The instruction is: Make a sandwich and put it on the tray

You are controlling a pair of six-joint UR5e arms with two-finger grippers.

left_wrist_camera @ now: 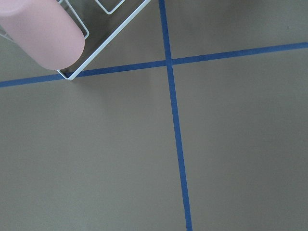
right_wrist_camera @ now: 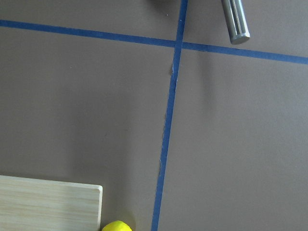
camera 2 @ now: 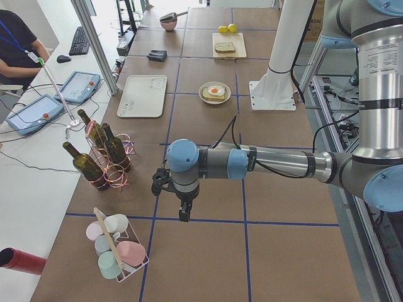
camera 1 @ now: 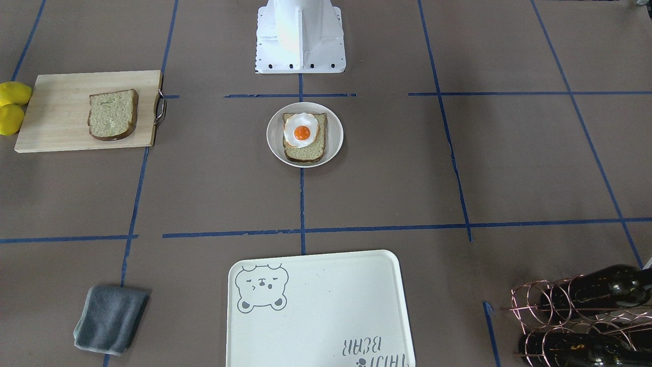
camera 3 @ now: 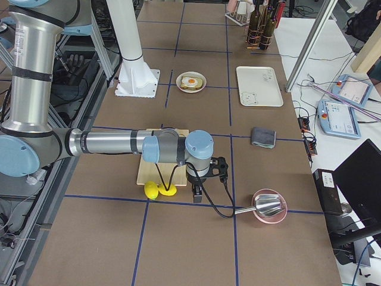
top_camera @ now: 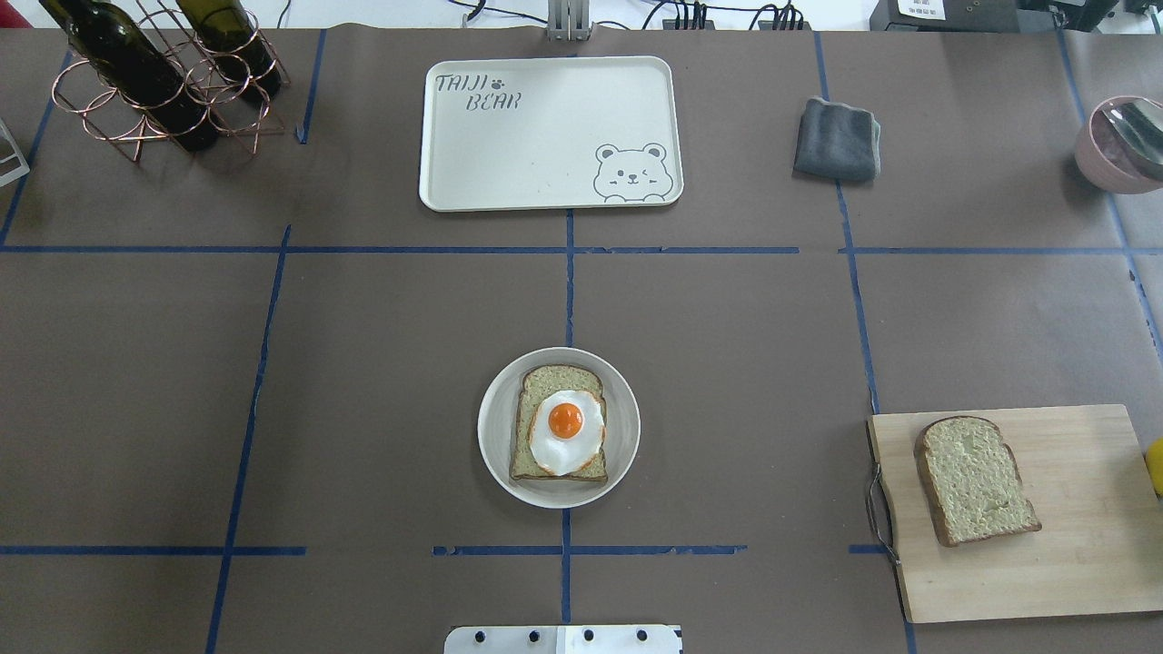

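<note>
One bread slice lies on a small round white plate at the table's middle, with the fried egg on top. The second bread slice lies alone on the wooden cutting board. The cream tray with the bear drawing sits at the far side and holds nothing. My left gripper hangs over the table near the cup rack, far from the food. My right gripper hangs near the lemons beside the board. I cannot tell whether either is open or shut.
A copper rack with wine bottles stands far left. A grey cloth and a pink bowl with a spoon lie far right. Lemons sit by the board. A wire rack of cups stands beside the left gripper.
</note>
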